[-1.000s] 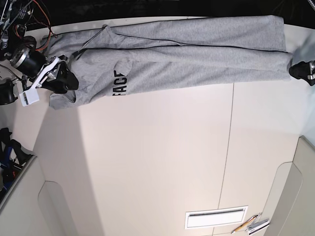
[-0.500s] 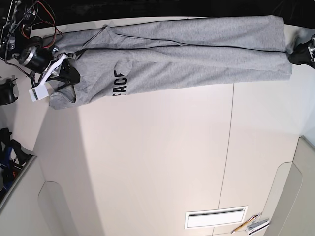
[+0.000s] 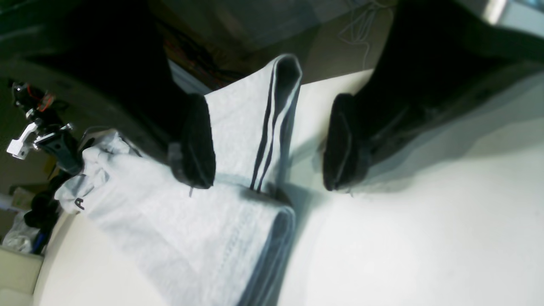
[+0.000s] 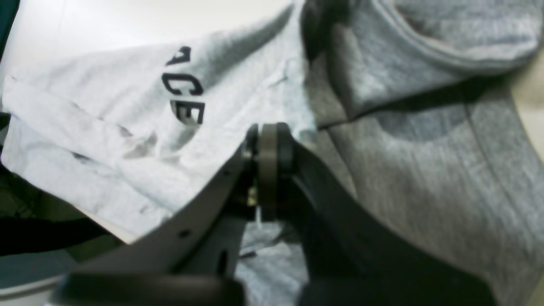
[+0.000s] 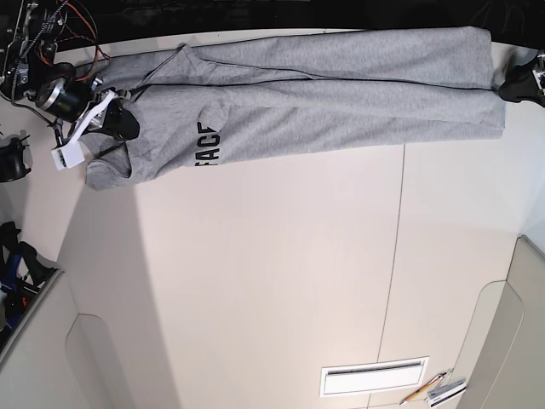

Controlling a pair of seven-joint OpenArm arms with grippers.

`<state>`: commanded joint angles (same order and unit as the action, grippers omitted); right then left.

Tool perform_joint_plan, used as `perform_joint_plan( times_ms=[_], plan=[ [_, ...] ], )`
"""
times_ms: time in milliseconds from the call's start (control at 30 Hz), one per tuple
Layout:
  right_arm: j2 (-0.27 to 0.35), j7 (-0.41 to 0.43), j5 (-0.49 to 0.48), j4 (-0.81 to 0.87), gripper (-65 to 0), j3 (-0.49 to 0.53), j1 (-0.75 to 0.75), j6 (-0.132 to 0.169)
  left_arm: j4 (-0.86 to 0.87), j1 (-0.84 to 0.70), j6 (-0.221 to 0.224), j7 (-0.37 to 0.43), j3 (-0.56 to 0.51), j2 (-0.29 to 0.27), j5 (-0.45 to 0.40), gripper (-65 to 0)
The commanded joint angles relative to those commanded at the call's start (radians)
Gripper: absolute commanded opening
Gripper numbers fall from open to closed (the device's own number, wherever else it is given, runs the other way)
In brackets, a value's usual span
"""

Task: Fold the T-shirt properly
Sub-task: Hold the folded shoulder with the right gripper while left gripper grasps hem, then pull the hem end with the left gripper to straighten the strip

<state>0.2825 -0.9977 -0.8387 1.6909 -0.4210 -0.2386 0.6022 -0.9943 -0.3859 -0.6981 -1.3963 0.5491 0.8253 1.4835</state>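
The grey T-shirt [image 5: 341, 94] lies folded into a long band along the table's far edge, with black lettering [image 5: 209, 143] near its left end. My right gripper [image 5: 119, 121] is at that collar end. In the right wrist view its pads [image 4: 267, 136] are pressed together on the T-shirt [image 4: 425, 170], beside the lettering [image 4: 185, 93]. My left gripper [image 5: 519, 83] is at the hem end on the right. In the left wrist view it [image 3: 267, 165] is open, and the folded hem corner of the T-shirt [image 3: 191, 229] lies between its fingers [image 3: 195, 144].
A white slotted plate [image 5: 373, 377] and some pencils [image 5: 434, 390] lie at the near right. Cables and arm hardware [image 5: 34, 51] crowd the far left corner. Dark gear [image 5: 17, 264] sits at the left edge. A table seam [image 5: 393, 256] runs front to back.
My right gripper is still at the collar end, and the shirt's left corner has not shifted. My left gripper has moved from the hem's near corner toward the far edge.
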Motion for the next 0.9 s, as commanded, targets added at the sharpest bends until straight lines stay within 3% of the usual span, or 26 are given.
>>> perform_joint_plan(
  times_ms=[200,433,633,667,700,767,800,833,900],
  plan=[
    [0.0,-0.001,-0.011,0.0,-65.0,0.0,0.0,0.0,-0.111,0.0,0.0,0.0,-0.001,-0.011,0.0,-20.8],
    [0.0,0.0,-0.011,0.0,-65.0,0.0,0.0,0.0,-0.132,-0.003,0.0,0.0,-0.006,-0.078,0.0,-20.8],
    [0.0,0.0,-0.011,0.0,-65.0,0.0,0.0,0.0,-0.14,-0.003,0.0,0.0,-0.079,-0.083,0.0,-20.9],
    [0.0,0.0,-0.011,0.0,-65.0,0.0,0.0,0.0,-0.149,-0.003,0.0,0.0,-0.087,-0.083,0.0,-22.7],
    [0.0,0.0,-0.013,0.0,-65.0,0.0,0.0,0.0,-0.159,-0.002,0.0,0.0,-0.09,-0.083,0.0,-29.6],
    [0.0,0.0,-0.015,0.0,-65.0,0.0,0.0,0.0,-0.172,-0.002,0.0,0.0,-0.09,-0.083,0.0,-51.6],
    [0.0,0.0,-0.015,0.0,-65.0,0.0,0.0,0.0,-0.177,-0.002,0.0,0.0,-0.09,-0.083,0.0,-59.0],
    [0.0,0.0,-0.015,0.0,-65.0,0.0,0.0,0.0,-0.183,0.001,0.0,0.0,-0.09,-0.083,0.0,-64.1],
    [0.0,0.0,-0.015,0.0,-65.0,0.0,0.0,0.0,-0.193,0.003,0.0,0.0,-0.09,-0.082,0.0,-65.0]
  ],
)
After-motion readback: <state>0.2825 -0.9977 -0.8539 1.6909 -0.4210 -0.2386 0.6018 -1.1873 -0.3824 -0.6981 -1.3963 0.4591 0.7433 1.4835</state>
